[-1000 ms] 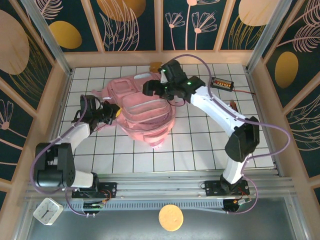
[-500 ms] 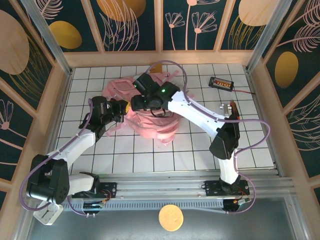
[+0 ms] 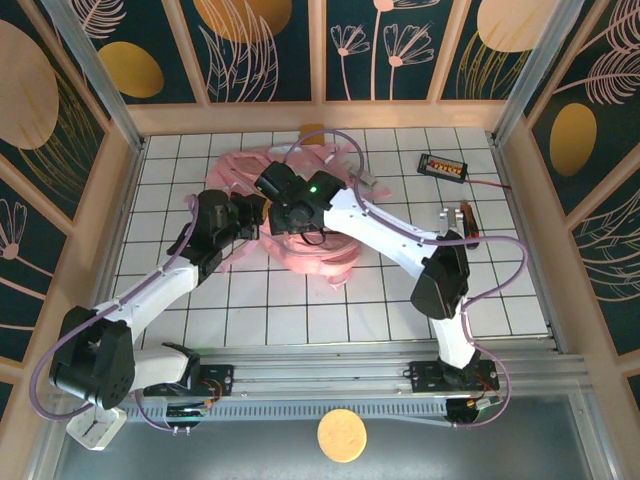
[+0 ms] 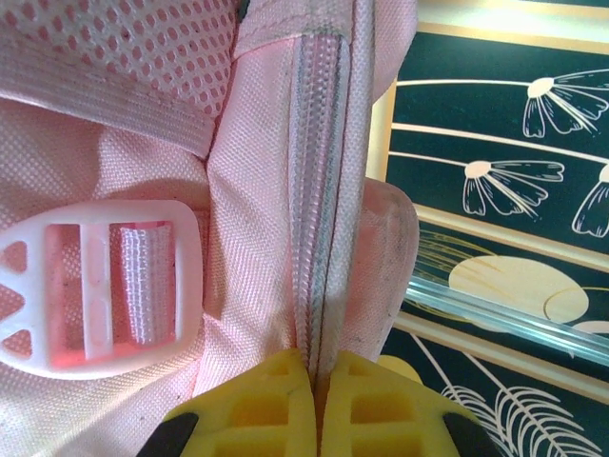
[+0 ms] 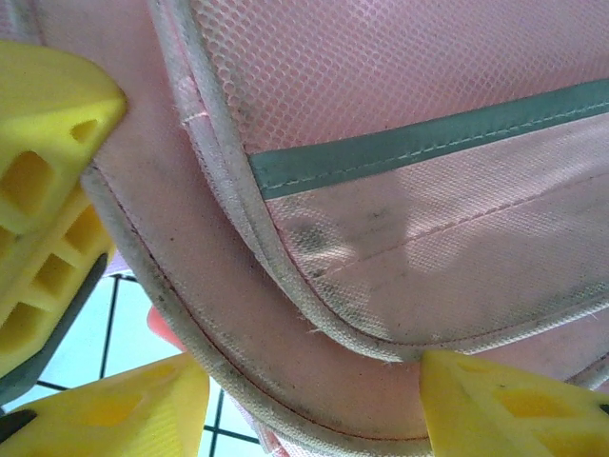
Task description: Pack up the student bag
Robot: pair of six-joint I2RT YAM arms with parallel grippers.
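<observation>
Left claw pinches student bag zip seam; buckle beside.

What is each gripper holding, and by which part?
The left gripper pinches the student bag by its zip seam. The right gripper straddles its padded edge; grip cannot be told.

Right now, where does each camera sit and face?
Top external: fixed high behind the arms, looking down on the tiled table; both arms meet at the student bag.
Left wrist: on the left arm, looking along its left end effector, pinched on the bag's zip.
Right wrist: on the right arm, looking past its right end effector, fingers apart, at mesh.
Shared: both wrist views show pink bag fabric close up.
</observation>
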